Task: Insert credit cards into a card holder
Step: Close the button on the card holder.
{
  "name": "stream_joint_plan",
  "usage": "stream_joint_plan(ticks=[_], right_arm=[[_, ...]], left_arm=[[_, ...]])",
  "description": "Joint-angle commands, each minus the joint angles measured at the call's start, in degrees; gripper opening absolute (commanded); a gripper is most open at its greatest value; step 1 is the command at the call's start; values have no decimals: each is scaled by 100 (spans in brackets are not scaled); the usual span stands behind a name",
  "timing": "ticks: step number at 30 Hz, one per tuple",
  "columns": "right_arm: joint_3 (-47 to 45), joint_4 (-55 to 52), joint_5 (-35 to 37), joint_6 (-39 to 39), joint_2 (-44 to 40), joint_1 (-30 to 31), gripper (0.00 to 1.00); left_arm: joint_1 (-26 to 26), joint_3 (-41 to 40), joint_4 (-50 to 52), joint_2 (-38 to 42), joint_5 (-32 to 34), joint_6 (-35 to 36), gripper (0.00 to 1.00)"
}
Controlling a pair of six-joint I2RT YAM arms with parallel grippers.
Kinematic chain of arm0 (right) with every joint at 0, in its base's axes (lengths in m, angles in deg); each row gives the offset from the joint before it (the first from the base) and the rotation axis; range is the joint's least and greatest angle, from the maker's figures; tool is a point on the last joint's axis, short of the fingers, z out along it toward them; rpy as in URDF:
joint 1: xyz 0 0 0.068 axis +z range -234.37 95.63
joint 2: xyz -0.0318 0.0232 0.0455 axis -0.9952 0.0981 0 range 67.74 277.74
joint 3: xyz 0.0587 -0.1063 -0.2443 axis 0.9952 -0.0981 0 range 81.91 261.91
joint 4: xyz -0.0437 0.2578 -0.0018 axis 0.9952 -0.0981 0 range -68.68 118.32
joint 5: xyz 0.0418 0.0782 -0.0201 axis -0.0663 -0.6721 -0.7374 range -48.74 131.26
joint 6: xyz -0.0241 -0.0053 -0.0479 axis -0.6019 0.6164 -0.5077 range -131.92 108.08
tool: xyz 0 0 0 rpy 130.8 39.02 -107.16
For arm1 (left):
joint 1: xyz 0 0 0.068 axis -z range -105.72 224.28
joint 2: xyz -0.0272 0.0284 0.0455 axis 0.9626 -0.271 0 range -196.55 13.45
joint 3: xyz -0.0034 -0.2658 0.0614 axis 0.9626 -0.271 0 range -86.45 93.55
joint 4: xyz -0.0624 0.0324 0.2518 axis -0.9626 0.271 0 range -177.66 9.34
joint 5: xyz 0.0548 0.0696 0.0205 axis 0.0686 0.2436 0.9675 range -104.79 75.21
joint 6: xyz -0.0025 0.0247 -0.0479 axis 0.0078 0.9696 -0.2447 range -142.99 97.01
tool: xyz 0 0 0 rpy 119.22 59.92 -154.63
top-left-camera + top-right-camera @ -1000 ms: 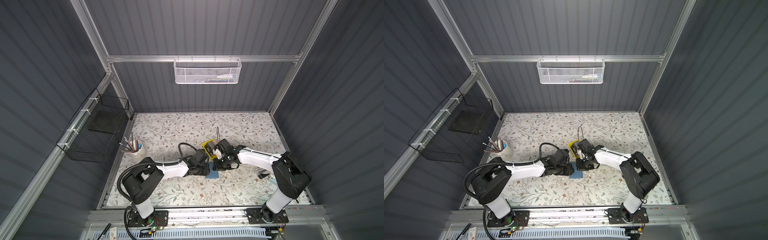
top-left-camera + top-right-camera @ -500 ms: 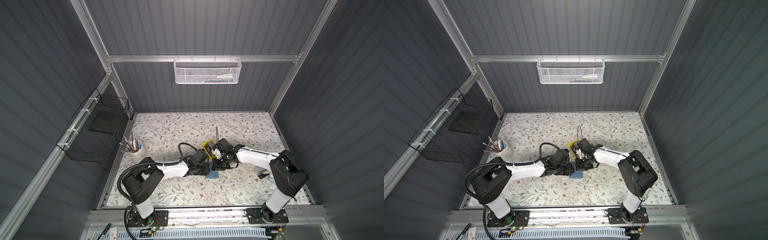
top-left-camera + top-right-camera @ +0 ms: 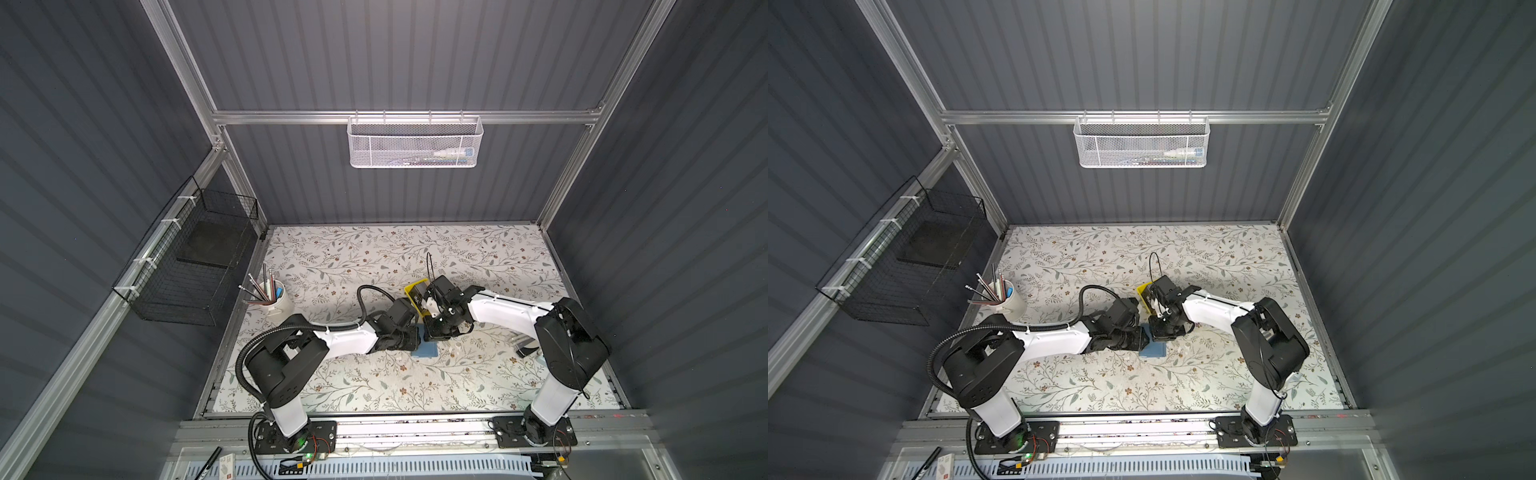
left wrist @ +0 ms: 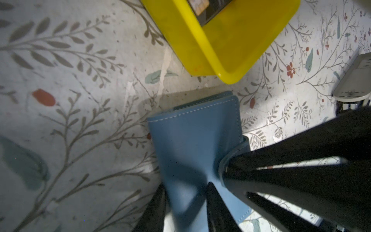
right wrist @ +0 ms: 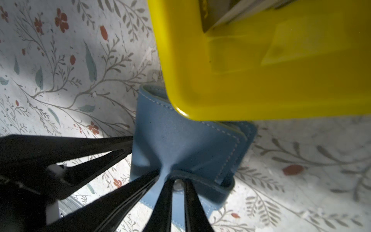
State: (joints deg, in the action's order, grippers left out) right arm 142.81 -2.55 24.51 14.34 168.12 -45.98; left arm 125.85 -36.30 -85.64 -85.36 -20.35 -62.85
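The blue card holder lies shut on the floral table, just in front of the yellow tray. My left gripper is shut on one end of its cover, one finger on each side. My right gripper is shut on the snap tab strap, with the metal snap between its fingertips. In both top views the two grippers meet over the holder. A black credit card with a gold chip lies in the tray; the rest of it is cut off.
The yellow tray's rim overhangs the holder's far edge in the right wrist view. A white cup of pens stands at the left. A pale grey object lies to the right. Wire baskets hang on the walls.
The right arm's elbow has drifted slightly left. Both grippers stay on the card holder at the same spot.
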Motion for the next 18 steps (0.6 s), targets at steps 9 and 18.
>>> stream_joint_plan(ticks=[9,18], right_arm=[[295,-618,789,-48,430,261,15],[420,-799,1032,60,640,317,14]], left_arm=[[63,-294,-6,-19,-85,-96,35],[70,-409,-200,24,-156,-136,35]])
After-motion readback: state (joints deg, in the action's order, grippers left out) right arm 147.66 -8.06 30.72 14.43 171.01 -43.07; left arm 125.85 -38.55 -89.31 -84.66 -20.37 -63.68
